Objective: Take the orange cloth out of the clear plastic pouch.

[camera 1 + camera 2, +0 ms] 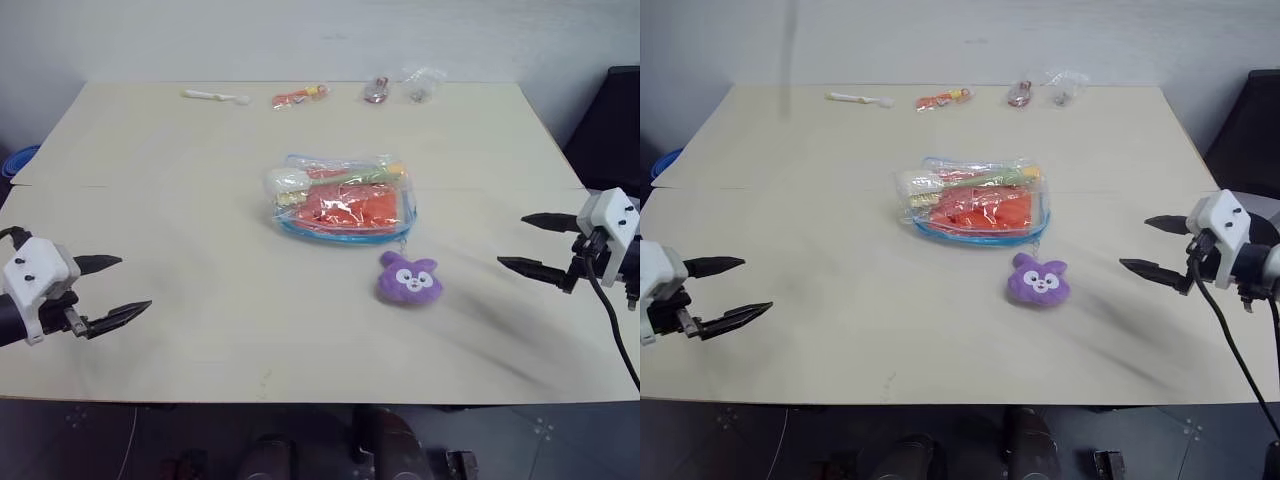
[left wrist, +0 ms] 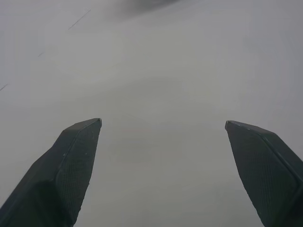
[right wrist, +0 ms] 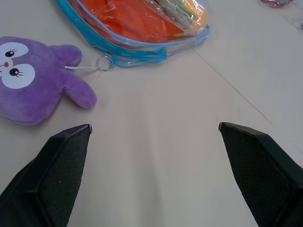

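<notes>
Orange cloth [image 1: 347,208]: lying folded inside the clear plastic pouch [image 1: 341,198], filling its nearer half. The pouch is resting flat at the middle of the light wooden table [image 1: 180,210], showing light blue zipper trim and a metal ring pull at its near corner. A green-and-white item [image 1: 330,178] is sitting in the pouch behind the cloth.

Purple plush toy [image 1: 409,278]: lying face up just beside the pouch's near right corner, tied to it by a short cord.

Far table edge: a white toothbrush [image 1: 216,96], a small orange packet [image 1: 298,96] and two small clear packets [image 1: 400,88] are lying in a row.

Left gripper [image 1: 112,290]: hovering over the near left of the table, fingers spread wide, holding nothing.

Right gripper [image 1: 525,243]: hovering at the right edge, fingers likewise parted and empty, pointing toward the plush toy and pouch.
</notes>
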Controlling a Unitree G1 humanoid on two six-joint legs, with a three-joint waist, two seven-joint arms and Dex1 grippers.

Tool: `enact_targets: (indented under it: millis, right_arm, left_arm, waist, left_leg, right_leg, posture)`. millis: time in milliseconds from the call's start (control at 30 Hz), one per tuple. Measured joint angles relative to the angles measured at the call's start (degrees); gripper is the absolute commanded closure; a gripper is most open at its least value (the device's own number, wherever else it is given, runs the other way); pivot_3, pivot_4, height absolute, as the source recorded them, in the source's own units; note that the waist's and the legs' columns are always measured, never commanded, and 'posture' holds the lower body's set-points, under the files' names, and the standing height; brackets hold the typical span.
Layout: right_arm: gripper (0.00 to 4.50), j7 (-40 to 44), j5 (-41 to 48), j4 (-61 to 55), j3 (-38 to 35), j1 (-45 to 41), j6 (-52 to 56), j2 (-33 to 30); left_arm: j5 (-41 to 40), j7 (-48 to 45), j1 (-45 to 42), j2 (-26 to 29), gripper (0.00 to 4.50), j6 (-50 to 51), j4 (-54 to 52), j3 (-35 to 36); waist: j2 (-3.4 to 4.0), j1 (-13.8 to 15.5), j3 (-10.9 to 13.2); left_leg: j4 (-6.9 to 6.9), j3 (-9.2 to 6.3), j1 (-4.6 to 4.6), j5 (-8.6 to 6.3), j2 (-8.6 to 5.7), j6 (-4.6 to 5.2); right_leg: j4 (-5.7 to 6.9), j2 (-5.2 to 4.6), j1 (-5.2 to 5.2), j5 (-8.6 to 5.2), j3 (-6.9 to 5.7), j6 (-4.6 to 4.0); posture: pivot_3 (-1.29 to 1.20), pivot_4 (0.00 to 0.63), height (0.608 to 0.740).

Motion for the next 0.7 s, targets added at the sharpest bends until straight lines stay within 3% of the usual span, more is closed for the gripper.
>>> enact_targets:
  millis: [700]
  right_arm:
    - [0.00, -0.45, 1.10, 0.05, -0.01, 0.24, 0.49, 0.04]
  left_arm:
    - [0.56, -0.05, -0.61, 0.00, 0.04, 1.28, 1.92, -0.41]
  waist:
    - [0.00, 0.01, 0.00]
  left_leg:
    - [0.01, 0.06, 0.00, -0.02, 0.01, 0.01]
  right_leg:
    - [0.03, 0.01, -0.04, 0.00, 0.04, 0.00]
  posture:
    - [0.00, 0.150, 0.740]
